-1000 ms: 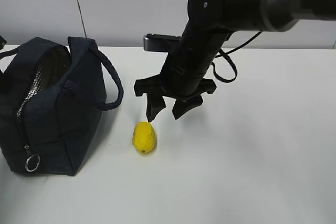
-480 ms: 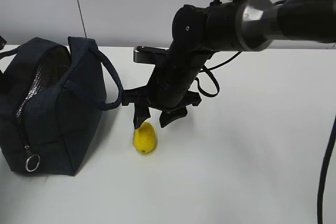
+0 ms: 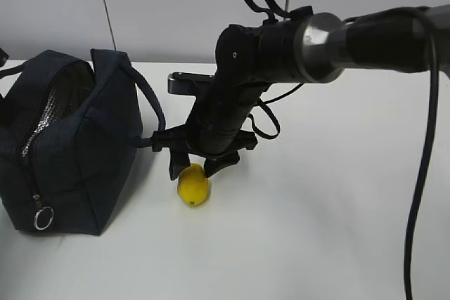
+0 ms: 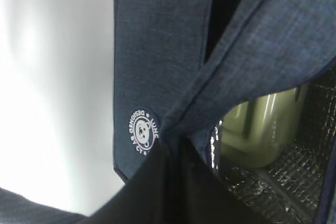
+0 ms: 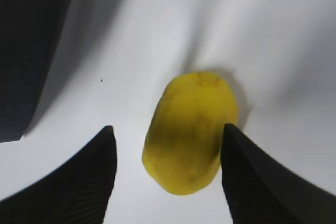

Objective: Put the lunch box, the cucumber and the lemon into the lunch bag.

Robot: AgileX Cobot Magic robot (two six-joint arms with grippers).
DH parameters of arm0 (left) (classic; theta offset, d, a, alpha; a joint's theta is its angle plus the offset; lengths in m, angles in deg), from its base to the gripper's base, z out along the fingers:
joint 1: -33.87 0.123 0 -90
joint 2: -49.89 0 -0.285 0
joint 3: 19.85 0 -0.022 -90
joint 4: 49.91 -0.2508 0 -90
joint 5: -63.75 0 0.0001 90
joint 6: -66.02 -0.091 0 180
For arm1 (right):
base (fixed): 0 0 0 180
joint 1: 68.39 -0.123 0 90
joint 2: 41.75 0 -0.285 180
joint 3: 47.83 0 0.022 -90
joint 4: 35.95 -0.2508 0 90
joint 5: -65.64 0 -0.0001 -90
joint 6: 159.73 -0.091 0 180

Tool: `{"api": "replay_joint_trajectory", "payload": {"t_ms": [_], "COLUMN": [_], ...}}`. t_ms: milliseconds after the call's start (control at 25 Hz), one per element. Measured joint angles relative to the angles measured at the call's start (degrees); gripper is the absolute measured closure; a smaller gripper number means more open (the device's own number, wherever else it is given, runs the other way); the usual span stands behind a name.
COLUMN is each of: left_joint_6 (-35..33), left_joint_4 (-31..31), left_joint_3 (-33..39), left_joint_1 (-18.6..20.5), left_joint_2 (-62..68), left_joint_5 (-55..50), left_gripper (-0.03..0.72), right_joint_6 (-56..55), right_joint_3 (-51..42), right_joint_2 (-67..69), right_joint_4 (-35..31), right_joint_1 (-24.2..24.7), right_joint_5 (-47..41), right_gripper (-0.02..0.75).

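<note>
The lemon [image 3: 193, 187] lies on the white table just right of the lunch bag [image 3: 70, 138]. My right gripper [image 3: 193, 171] is open and lowered over it. In the right wrist view the lemon [image 5: 191, 129] lies between the two dark fingers of the gripper [image 5: 168, 129], closer to the right one. The bag's top is open. In the left wrist view the lunch box [image 4: 257, 129] with its sage-green lid lies inside the bag [image 4: 157, 51] on the silver lining. The bag's fabric bunches where my left gripper holds it. The cucumber is not in view.
The bag's near handle [image 3: 151, 114] loops out toward the right arm. A zipper ring pull [image 3: 43, 218] hangs at the bag's front corner. The white round logo [image 4: 143, 129] shows on the bag's side. A black cable [image 3: 422, 173] hangs at the right.
My right gripper has moved left and down, from above and right of the lemon to straddling it. The lemon and the bag have not moved.
</note>
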Motion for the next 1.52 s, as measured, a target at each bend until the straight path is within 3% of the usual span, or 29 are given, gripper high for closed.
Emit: {"api": "replay_joint_trajectory", "payload": {"t_ms": [1360,1520], "left_joint_6": [0.00,0.00], "left_joint_4": [-0.08,-0.08], "left_joint_3": [0.00,0.00], "left_joint_1": [0.00,0.00], "left_joint_2": [0.00,0.00], "left_joint_5": [0.09,0.09], "left_gripper": [0.694,0.694], "right_joint_6": [-0.74,-0.74], "right_joint_3": [0.00,0.00], "right_joint_2": [2.80,3.05], "right_joint_4": [1.95,1.95], "right_joint_1": [0.00,0.00], "right_joint_5": [-1.19,-1.81], "right_gripper": [0.270,0.299]}}
